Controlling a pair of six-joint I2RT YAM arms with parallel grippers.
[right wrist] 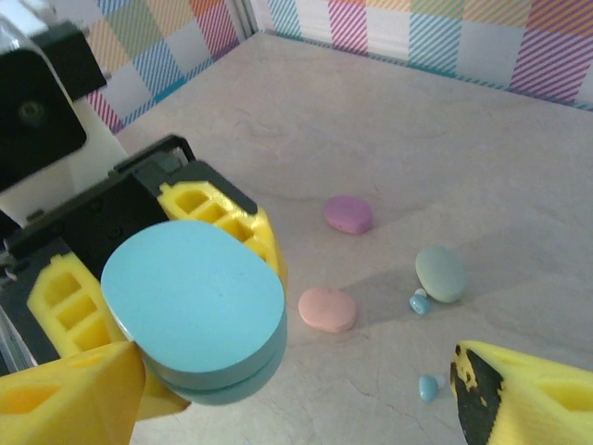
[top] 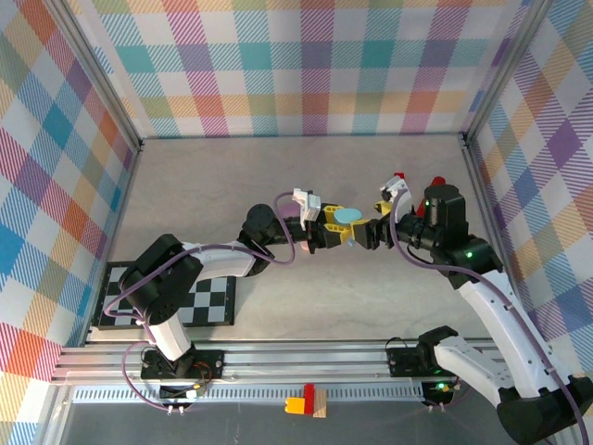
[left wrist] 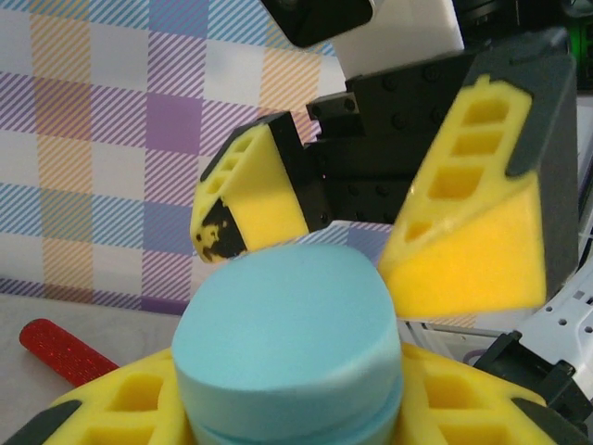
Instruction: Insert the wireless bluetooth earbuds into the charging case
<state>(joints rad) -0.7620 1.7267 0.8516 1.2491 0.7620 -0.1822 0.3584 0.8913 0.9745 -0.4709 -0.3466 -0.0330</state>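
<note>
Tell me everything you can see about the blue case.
The blue case is a smooth, matte, pale-blue oval puck that looks like plastic. A seam runs around its side between lid and base, and it is closed. It is held off the table with its broad face up, clamped at the sides by the left hand. The open right hand straddles it, and I cannot tell whether that hand touches it.

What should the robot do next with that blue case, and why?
Probably close the right claw on the blue case to lift its lid: the left claw grips the case, the lid looks shut, and the open right claw flanks it.
</note>
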